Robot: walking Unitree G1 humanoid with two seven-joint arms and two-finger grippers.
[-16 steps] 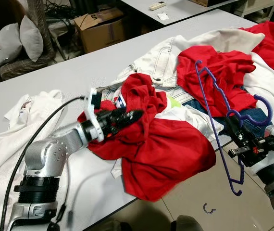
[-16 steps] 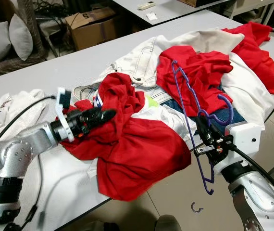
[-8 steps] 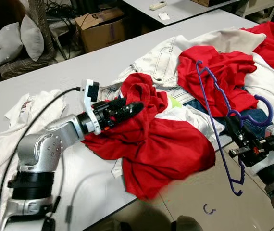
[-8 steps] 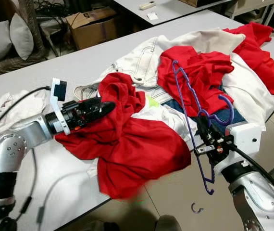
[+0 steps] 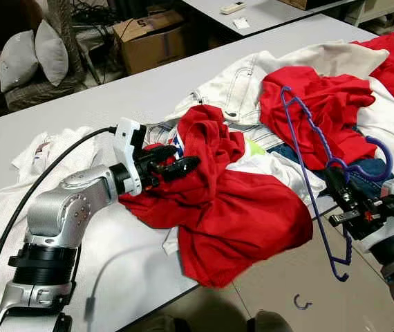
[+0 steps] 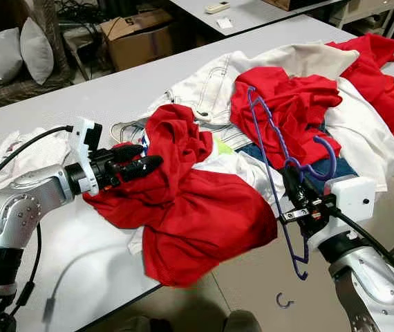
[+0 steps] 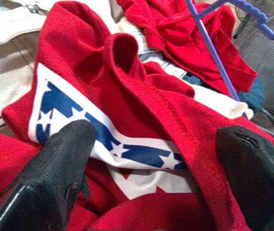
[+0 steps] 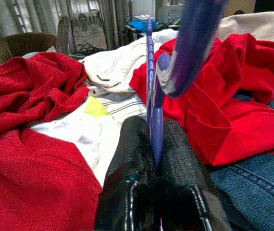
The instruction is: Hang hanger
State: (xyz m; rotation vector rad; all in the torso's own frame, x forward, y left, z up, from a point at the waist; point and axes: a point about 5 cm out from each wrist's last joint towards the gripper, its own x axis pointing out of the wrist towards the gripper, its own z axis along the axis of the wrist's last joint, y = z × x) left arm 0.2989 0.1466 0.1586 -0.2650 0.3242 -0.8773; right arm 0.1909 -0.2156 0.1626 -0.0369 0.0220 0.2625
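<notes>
A long pale grey table (image 5: 93, 117) ran diagonally from the lower left of the frame to the upper right, its front edge dropping to a beige tiled floor (image 5: 280, 277) in the lower right, where a small dark hook-shaped piece (image 5: 302, 302) lay. Heaped across the table were clothes: a red shirt (image 5: 231, 214) in the centre, cream-white trousers (image 5: 231, 76) behind it, a second red garment (image 5: 321, 104) to the right, blue jeans (image 5: 366, 169) near the right edge, and a white cloth (image 5: 24, 180) spread at the left. Beyond the table, in the upper left, grey cushions (image 5: 34, 59) rested on a wicker seat, a cardboard box (image 5: 152, 38) stood on the floor beside it, and another pale table at the top carried a remote control (image 5: 229, 7). The left gripper (image 5: 173, 166) lay at centre left over the red shirt, its fingers spread apart around a fold of the fabric bearing a blue-and-white star band (image 7: 98, 139), not closed on it. The right gripper (image 5: 341, 200) sat at the right edge, its fingers pinched tight on the purple hanger (image 5: 306, 166), which stood nearly upright beside the table edge, its hook curling over the jeans and its lower end hanging above the floor.
</notes>
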